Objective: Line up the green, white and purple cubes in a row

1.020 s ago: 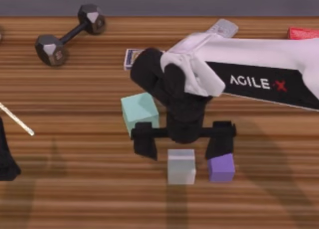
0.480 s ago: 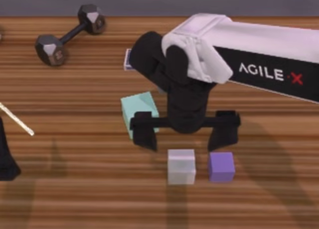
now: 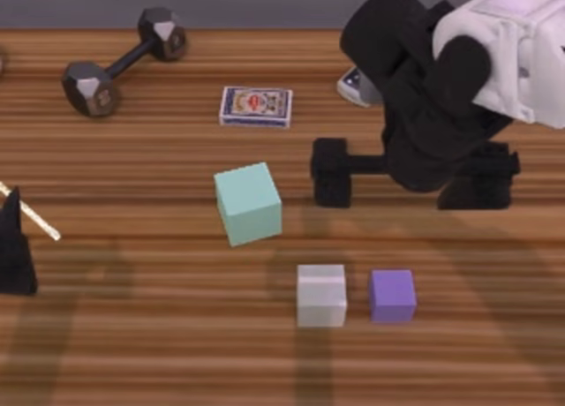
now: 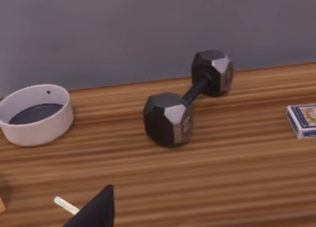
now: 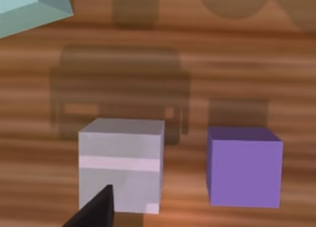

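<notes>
The pale green cube (image 3: 248, 203) sits tilted at mid-table, its corner also showing in the right wrist view (image 5: 29, 7). In front of it the white cube (image 3: 321, 295) and the smaller purple cube (image 3: 392, 295) stand side by side with a small gap; both also appear under the right wrist, white cube (image 5: 123, 158) and purple cube (image 5: 244, 168). My right gripper (image 3: 404, 192) hovers open and empty, raised behind and to the right of these two, apart from every cube. My left gripper (image 3: 16, 251) is parked at the table's left edge, open.
A black dumbbell (image 3: 124, 60) lies at the back left. A patterned card box (image 3: 256, 106) rests behind the green cube. A white bowl (image 4: 35, 113) stands at the far left, and a thin pale stick (image 3: 31, 214) lies near the left gripper.
My right gripper, open throughout, rose and drew back to the right, away from the white and purple cubes, uncovering the card box. The cubes stayed put.
</notes>
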